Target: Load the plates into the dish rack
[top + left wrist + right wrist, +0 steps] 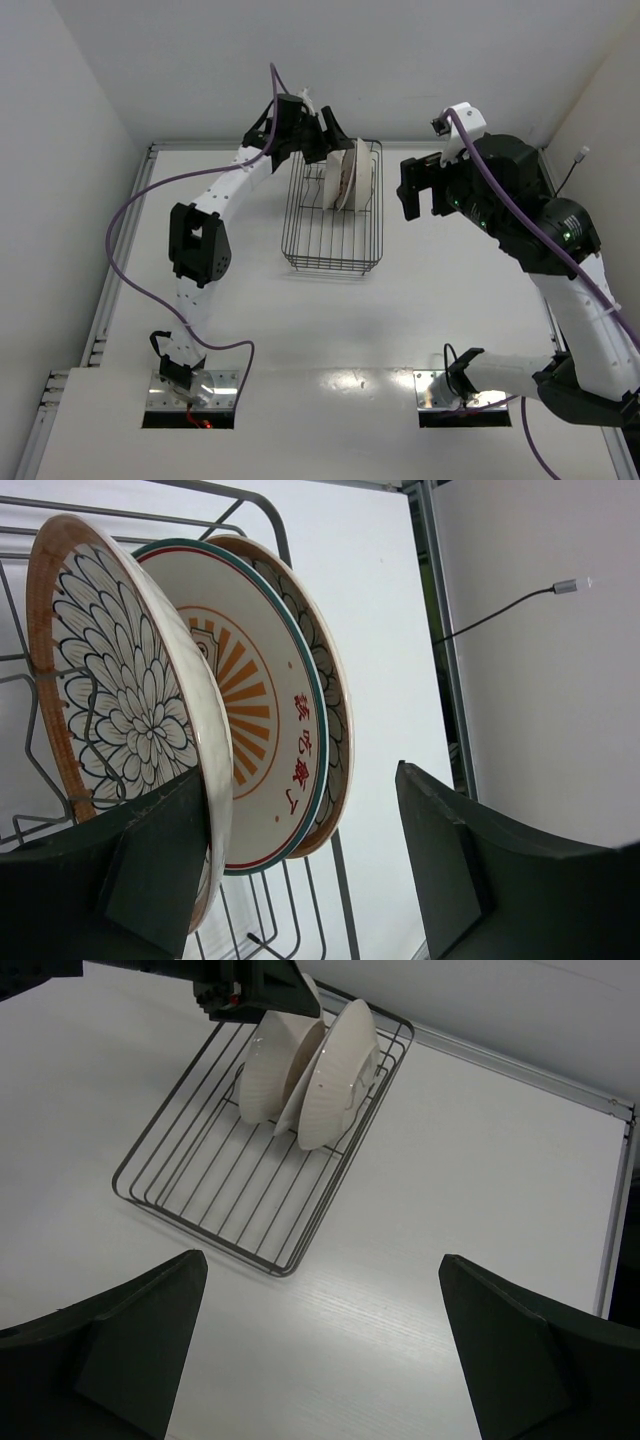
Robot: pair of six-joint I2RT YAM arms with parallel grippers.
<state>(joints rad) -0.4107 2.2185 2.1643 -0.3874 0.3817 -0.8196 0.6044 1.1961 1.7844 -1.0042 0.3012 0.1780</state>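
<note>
- All three plates stand on edge in the dish rack (333, 240). They're bunched at its far end, upper middle of the top view.
- From the left wrist cam, the nearest brown-rimmed plate (120, 700) shows its petal pattern on the left of the frame. The sunburst plate (255, 740) sits right behind it, with a green-and-red edge line and red characters. The far brown-rimmed plate (338, 710) peeks out behind that.
- The right wrist cam sees their white undersides leaning together in the upper middle of the frame.
- The left pincer (330, 140) sits over the plates at the top end of the rack with its jaws partly open. One finger (150, 860) is right up against the nearest plate's rim, and I can't tell if it's touching. The other finger (450, 860) is well off to the right, apart from the plates. It's not clamping anything.
- The right pincer (425, 195) hangs above the table (300, 330) to the right of the rack. Its jaws are as wide as they go, with only bare table between them.
- A thin cable (570, 584) with a plug end shows by the wall, upper right of the left wrist view.
</note>
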